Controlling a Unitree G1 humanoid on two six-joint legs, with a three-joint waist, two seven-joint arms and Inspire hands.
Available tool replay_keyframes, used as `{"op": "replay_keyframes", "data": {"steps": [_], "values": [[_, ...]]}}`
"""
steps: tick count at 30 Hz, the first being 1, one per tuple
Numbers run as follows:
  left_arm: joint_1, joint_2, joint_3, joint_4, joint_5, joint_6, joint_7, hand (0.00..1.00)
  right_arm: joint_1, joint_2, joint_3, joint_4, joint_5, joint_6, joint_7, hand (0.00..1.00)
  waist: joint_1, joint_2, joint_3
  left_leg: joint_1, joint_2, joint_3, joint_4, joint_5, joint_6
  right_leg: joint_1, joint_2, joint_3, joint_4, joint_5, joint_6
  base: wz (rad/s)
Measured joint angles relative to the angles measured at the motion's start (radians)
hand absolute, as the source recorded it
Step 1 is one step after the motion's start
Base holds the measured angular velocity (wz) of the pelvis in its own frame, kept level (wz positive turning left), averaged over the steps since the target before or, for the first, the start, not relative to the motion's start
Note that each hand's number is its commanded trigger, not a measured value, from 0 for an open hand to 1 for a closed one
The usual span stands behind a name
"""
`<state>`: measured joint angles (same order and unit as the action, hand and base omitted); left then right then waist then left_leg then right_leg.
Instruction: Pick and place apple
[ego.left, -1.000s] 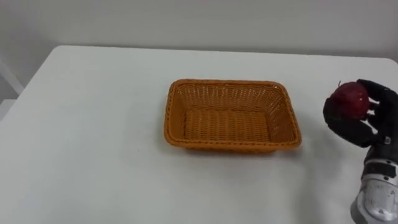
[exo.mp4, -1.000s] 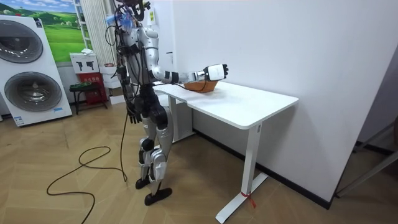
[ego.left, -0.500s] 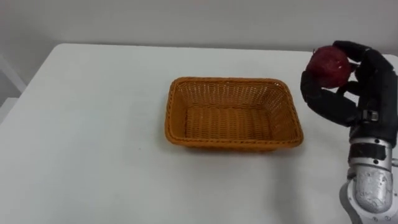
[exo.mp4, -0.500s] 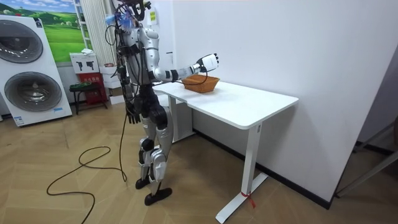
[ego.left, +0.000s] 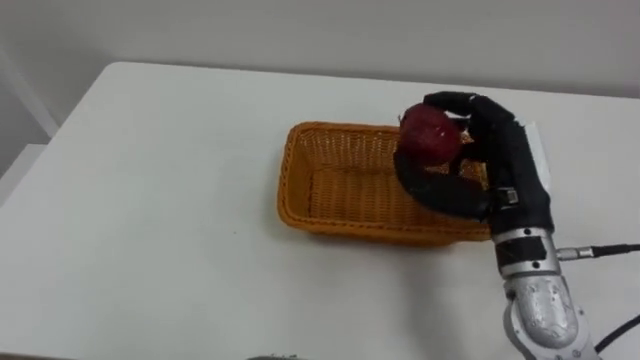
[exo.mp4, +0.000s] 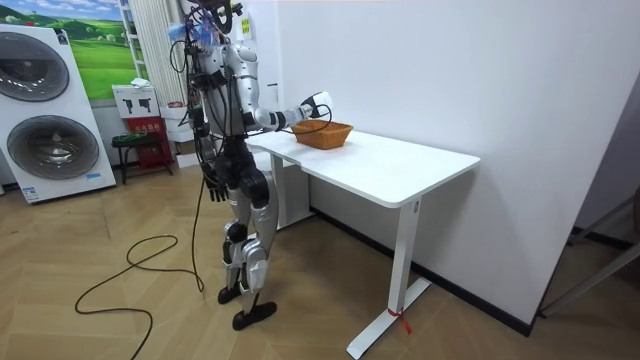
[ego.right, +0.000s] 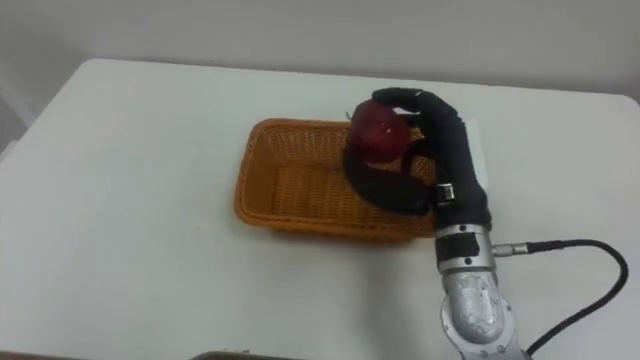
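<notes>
A dark red apple (ego.left: 428, 133) is held in my right hand (ego.left: 482, 165), whose black fingers and thumb curl round it. Hand and apple hang over the right part of the orange wicker basket (ego.left: 340, 186), above its floor; the same grip appears in the right eye view on the apple (ego.right: 380, 130) with my right hand (ego.right: 440, 160) over the basket (ego.right: 290, 185). The basket holds nothing on the part of its floor that I can see. In the room view my right hand (exo.mp4: 317, 104) reaches over the basket (exo.mp4: 325, 134), and my left hand (exo.mp4: 213, 186) hangs at my side.
The basket stands on a white table (ego.left: 150, 200) against a white wall. I stand at the table's end; in the room view a washing machine (exo.mp4: 50, 110) and a stool (exo.mp4: 130, 150) are behind me on the wooden floor.
My right hand has carried the apple leftward from beside the basket's right rim to over the basket. The eye views have shifted a little.
</notes>
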<state>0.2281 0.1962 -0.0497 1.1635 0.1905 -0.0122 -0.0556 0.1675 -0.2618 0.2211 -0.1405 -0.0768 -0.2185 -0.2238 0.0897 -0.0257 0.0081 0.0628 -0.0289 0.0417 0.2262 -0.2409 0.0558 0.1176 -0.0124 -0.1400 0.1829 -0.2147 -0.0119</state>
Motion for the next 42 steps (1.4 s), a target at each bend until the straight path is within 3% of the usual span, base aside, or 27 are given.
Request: {"op": "replay_keyframes", "data": {"steps": [10, 19, 23, 30, 33, 40, 42], "values": [[-0.005, 0.001, -0.003, -0.022, -0.002, 0.002, -0.017, 0.0, -0.008, -0.002, 0.033, 0.0, -0.059, 0.024, 0.074, 0.0, 0.002, 0.001, -0.0011, -0.005, 0.0, 0.006, -0.007, 0.001, 0.001, -0.008, 0.0, 0.002, -0.014, 0.0, 0.0, -0.01], [-0.005, 0.001, -0.008, -0.004, -0.002, 0.006, -0.018, 0.0, -0.008, -0.002, 0.031, 0.003, -0.053, 0.034, 0.073, 0.0, -0.005, -0.004, -0.0021, 0.002, -0.001, 0.007, -0.015, 0.001, 0.0, 0.001, -0.001, 0.001, -0.016, 0.0, 0.0, 0.0], [0.001, 0.001, -0.007, 0.0, -0.002, 0.006, -0.014, 0.0, -0.009, -0.002, 0.017, 0.003, -0.051, 0.034, 0.05, 0.0, -0.005, -0.015, -0.0089, 0.007, 0.0, 0.006, -0.013, 0.001, 0.0, 0.004, -0.001, 0.001, -0.016, 0.0, 0.0, 0.0], [0.024, 0.002, 0.01, 0.003, -0.002, 0.006, -0.005, 0.0, -0.029, -0.001, -0.131, 0.001, -0.051, 0.033, -0.057, 0.0, -0.025, -0.026, -0.0052, 0.018, -0.001, 0.005, -0.005, 0.001, 0.0, 0.025, -0.001, -0.007, -0.015, 0.001, 0.001, 0.04], [0.042, 0.002, 0.068, 0.008, -0.002, 0.006, 0.003, 0.0, -0.029, -0.002, -0.234, -0.01, -0.056, 0.019, -0.145, 0.0, -0.041, -0.029, -0.0064, 0.019, 0.0, 0.005, -0.005, 0.001, 0.0, 0.025, 0.0, -0.009, -0.014, 0.001, 0.001, 0.0], [0.085, 0.001, 0.158, 0.026, -0.003, 0.005, 0.016, 0.0, -0.029, -0.007, -0.518, 0.004, -0.046, -0.034, -0.488, 0.0, -0.091, -0.03, -0.0103, 0.021, -0.001, 0.01, -0.008, 0.001, 0.0, 0.023, 0.001, -0.003, -0.012, 0.001, 0.002, -0.03], [0.096, 0.002, 0.166, 0.023, -0.003, 0.003, 0.049, 0.0, -0.03, -0.028, -0.588, 0.062, 0.003, -0.055, -0.599, 0.0, -0.111, -0.036, -0.0111, 0.02, -0.001, 0.01, -0.005, 0.001, 0.0, 0.024, 0.001, -0.005, -0.012, 0.001, 0.002, 0.0]]}}
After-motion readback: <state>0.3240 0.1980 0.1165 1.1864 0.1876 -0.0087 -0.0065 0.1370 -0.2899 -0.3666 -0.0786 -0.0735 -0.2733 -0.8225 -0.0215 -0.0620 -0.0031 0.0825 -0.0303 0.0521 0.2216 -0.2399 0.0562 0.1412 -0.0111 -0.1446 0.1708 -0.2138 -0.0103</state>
